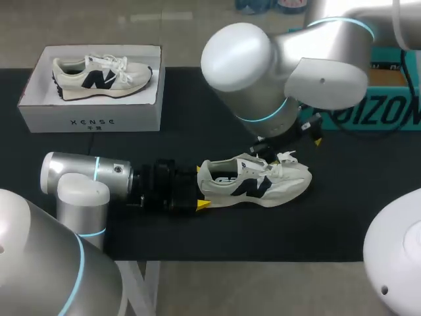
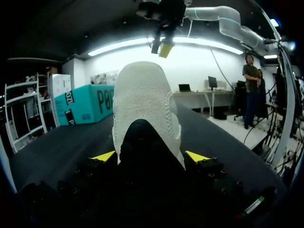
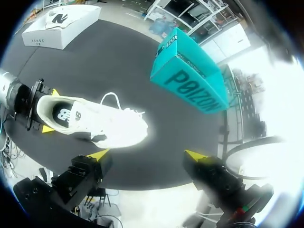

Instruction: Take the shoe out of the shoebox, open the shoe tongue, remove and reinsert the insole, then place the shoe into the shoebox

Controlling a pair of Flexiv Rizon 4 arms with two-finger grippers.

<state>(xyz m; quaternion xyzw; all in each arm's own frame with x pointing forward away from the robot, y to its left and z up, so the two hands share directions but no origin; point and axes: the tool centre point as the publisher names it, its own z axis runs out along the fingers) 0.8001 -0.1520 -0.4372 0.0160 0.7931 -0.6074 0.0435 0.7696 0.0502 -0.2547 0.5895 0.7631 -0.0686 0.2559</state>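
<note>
My left end effector (image 1: 202, 187) is clamped on the heel of the white sneaker (image 1: 253, 181), with one yellow tip against each side of the heel. The sneaker is out of the shoebox and sits near the middle of the black tabletop (image 1: 164, 237). It is upright on its sole, with its toe pointing toward my right side and its loose laces spilling over the front. From my left wrist I see the padded heel collar rising straight up between my fingers.

My right end effector (image 3: 146, 154) hangs above the sneaker's laces and tongue, its fingers spread wide apart and gripping nothing.

The open white shoebox (image 1: 92, 118) stands at the far left of the tabletop, well apart from the sneaker. A second sneaker (image 1: 102, 76) of the same make lies inside it. A teal box (image 3: 190, 71) sits toward the far right of the tabletop.
</note>
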